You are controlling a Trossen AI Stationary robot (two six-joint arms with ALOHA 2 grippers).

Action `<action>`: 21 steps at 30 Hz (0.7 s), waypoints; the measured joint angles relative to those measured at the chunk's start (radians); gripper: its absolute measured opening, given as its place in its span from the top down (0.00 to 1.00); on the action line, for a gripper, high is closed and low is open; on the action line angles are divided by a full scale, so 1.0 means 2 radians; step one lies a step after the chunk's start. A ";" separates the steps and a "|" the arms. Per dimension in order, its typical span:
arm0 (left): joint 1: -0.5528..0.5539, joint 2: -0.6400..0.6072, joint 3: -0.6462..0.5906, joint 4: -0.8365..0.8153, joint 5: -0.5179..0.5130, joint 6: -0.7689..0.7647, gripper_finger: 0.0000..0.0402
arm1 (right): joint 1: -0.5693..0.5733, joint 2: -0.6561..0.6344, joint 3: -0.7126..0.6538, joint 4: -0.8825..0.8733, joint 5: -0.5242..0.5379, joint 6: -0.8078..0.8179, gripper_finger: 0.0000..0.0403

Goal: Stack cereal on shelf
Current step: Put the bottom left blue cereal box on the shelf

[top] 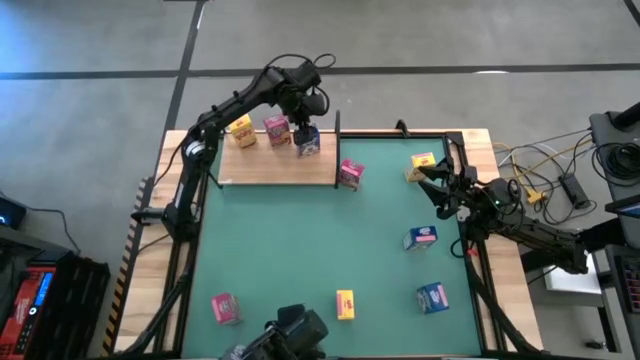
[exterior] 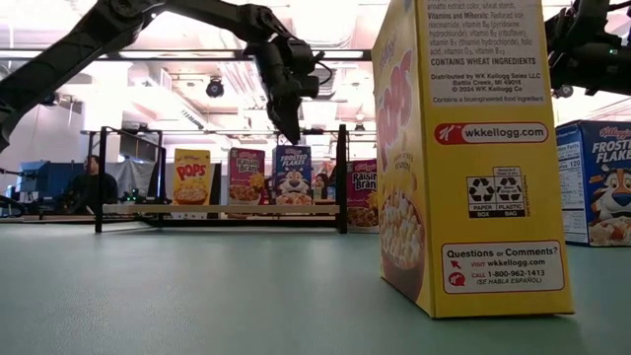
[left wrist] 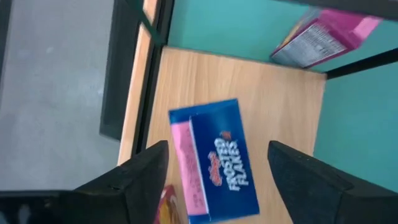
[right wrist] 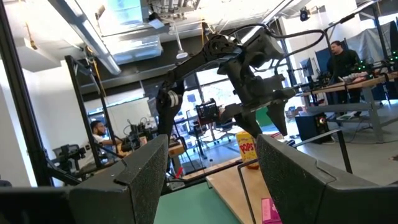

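**Green mat, wooden shelf, three boxes up**

Green mat [top: 330, 250] covers my table, and the pale shelf [top: 275, 168] sits at its far left corner inside thin black uprights. Much of what I get is partial: the low view is half blocked by a yellow Pops box [exterior: 468, 158] standing right at the lens, and the left wrist view cuts off the box below it at the frame edge.

From the left wrist view, my left gripper [left wrist: 214, 174] has its fingers spread wide and clamped on nothing. A blue Frosted Flakes box [left wrist: 214, 162] sits on the board in the gap between them; I can't tell whether either finger touches it. From overhead that gripper [top: 305, 122] hangs over the same blue box [top: 308, 143] at the right end of a row: yellow box [top: 241, 131], pink box [top: 276, 129], then blue, all upright on the shelf.

My right gripper [top: 432, 185] waits near the table's right edge, fingers apart and empty, aimed across at the shelf.

A pink Raisin Bran box [top: 350, 174] stands on the mat just beside the shelf's right upright. Further out on the mat are a yellow box [top: 422, 163] near the right gripper, a blue one [top: 421, 237] below it, another blue [top: 432, 297], a yellow [top: 345, 304] and a pink [top: 225, 308] along the near edge.
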 joint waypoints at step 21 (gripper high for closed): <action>-0.003 0.000 -0.054 0.037 -0.028 -0.035 0.32 | 0.000 0.000 0.000 0.000 0.000 0.000 0.42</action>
